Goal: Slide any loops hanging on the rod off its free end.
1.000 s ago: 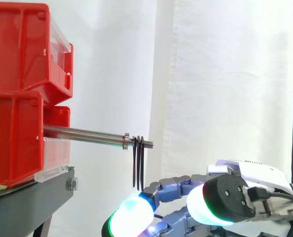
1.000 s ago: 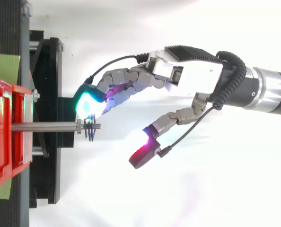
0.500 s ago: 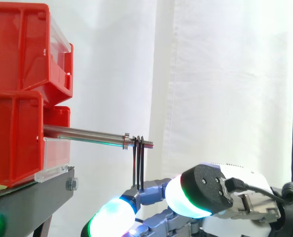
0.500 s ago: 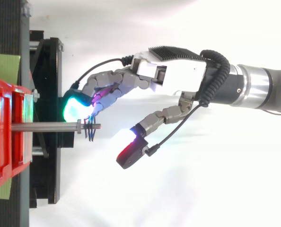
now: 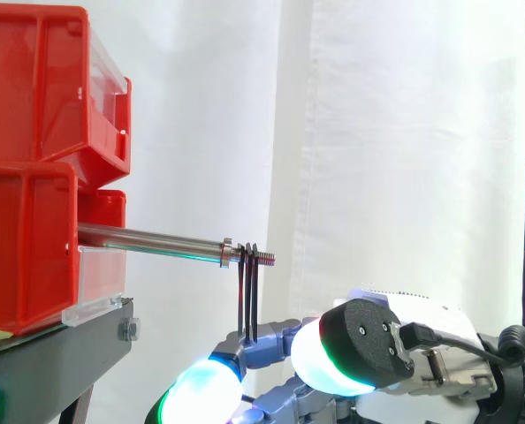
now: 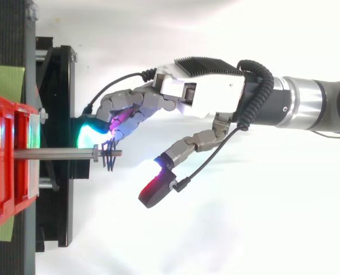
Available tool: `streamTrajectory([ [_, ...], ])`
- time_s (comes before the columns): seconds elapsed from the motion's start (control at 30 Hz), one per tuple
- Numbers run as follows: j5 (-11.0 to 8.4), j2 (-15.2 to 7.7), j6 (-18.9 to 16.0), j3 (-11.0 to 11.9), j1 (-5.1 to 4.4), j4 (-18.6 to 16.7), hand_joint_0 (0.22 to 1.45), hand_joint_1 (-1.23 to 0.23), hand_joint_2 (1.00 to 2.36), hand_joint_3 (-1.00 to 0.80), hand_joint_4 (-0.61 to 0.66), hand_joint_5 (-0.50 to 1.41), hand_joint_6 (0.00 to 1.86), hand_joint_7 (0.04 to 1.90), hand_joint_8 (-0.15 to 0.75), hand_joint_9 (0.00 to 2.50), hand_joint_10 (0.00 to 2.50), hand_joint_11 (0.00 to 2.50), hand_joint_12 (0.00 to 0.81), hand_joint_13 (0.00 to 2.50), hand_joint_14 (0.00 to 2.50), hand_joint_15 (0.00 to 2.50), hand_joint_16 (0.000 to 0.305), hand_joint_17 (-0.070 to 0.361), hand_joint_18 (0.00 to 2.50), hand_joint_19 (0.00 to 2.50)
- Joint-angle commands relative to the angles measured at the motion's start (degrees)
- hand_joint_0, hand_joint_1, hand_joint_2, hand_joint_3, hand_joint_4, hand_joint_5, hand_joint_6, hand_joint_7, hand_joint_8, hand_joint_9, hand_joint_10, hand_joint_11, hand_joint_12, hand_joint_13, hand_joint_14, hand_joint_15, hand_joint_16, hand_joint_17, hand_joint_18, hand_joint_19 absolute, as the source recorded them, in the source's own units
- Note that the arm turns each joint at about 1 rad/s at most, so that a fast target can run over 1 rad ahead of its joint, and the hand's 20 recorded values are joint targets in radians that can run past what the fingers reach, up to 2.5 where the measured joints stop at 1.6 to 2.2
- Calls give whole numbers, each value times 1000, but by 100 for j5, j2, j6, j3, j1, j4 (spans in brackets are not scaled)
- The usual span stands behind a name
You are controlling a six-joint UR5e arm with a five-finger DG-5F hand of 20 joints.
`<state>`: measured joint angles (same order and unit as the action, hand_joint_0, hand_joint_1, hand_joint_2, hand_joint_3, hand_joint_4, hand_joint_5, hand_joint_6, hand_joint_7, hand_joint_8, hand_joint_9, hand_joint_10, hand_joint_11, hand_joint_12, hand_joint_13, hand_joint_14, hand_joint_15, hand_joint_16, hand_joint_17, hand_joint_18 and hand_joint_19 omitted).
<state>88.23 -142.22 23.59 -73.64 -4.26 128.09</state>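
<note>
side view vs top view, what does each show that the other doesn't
Side view: the thin dark loops hang down from the threaded tip of the silver metal rod, and the red plastic bins are stacked. Top view: the robot hand is open, fingers close beside the loops, thumb spread wide away. Both: loops near the rod's free end, not yet off.

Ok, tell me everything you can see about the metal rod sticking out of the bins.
The rod is a slim, shiny grey metal bar jutting from the red bins and sloping slightly down toward its free end. Near that end sits a small collar, then a short threaded tip. Thin dark loops hang from the thread just past the collar. The hand lies lower, beside the tip, off the rod.
</note>
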Motion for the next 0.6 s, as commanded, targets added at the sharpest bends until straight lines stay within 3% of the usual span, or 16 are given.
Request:
streamTrajectory([
  [0.0, 2, -8, -135, 26, 4, -12, 578, -631, 1001, -484, 299, -124, 503, 1021, 290, 863, 1, 99, 336, 805, 4, 106, 36, 82, 608, 216],
  [0.57, 19, -8, -126, 368, 13, 85, 589, -622, 1001, -484, 261, -111, 503, 1150, 290, 880, 4, 117, 333, 830, 5, 120, 36, 81, 621, 234],
])
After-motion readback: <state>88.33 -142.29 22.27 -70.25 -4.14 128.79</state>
